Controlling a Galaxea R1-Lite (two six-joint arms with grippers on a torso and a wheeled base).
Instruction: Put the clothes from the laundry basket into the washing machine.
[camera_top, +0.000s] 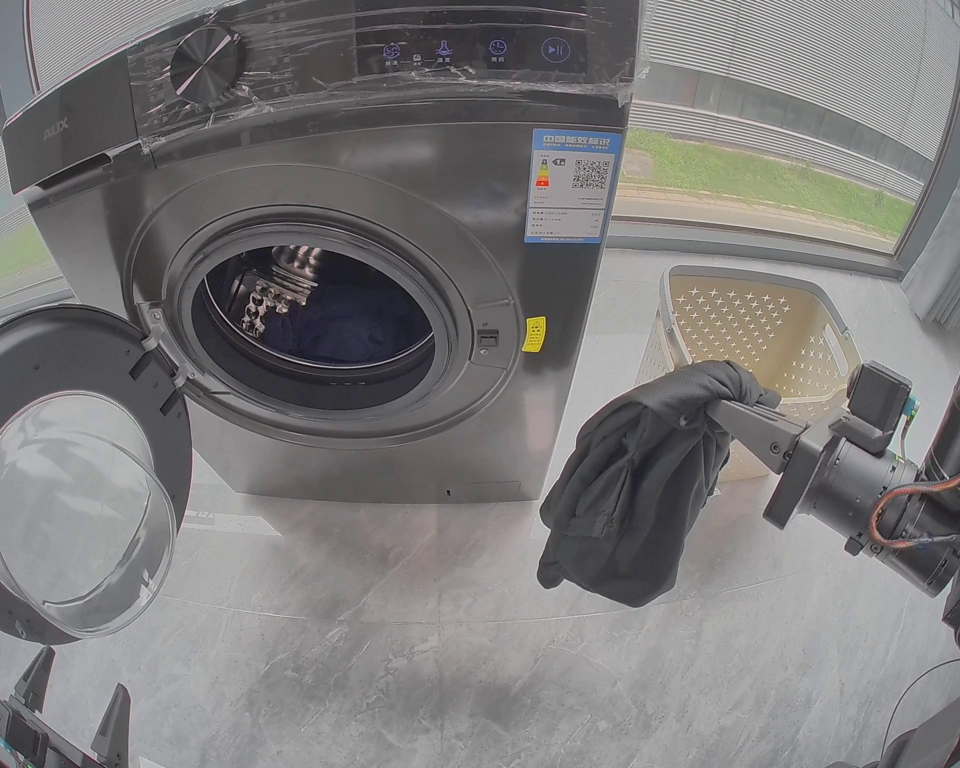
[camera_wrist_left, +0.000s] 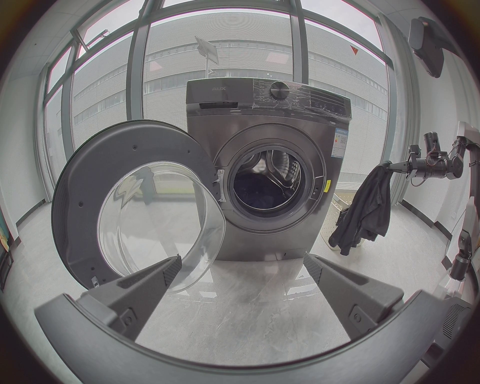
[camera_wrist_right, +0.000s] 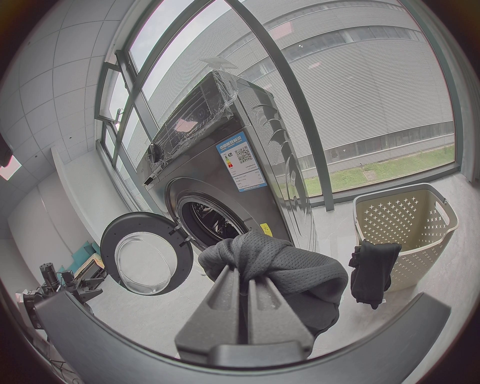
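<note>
Right gripper: its 2 fingers are pressed together on a bunch of black cloth, held up in the air between the machine's front right corner and the basket.
Black garment: pinched at its top by the right gripper, it hangs free in loose folds, clear of the floor. From the head view it covers part of the basket's near wall.
Laundry basket: cream plastic with star-shaped holes, upright on the floor just right of the machine, near the window.
Washing machine: grey front-loader with 1 dial and a plastic-wrapped control panel; it stands at the back of the floor.
Door: swung wide open to the machine's left, its clear bowl facing outward.
Drum: open to the room, with dark blue cloth lying at its bottom.
Left gripper: low at the near left, below the door, its 2 fingers spread well apart and holding nothing.
Floor: grey marbled tile.
</note>
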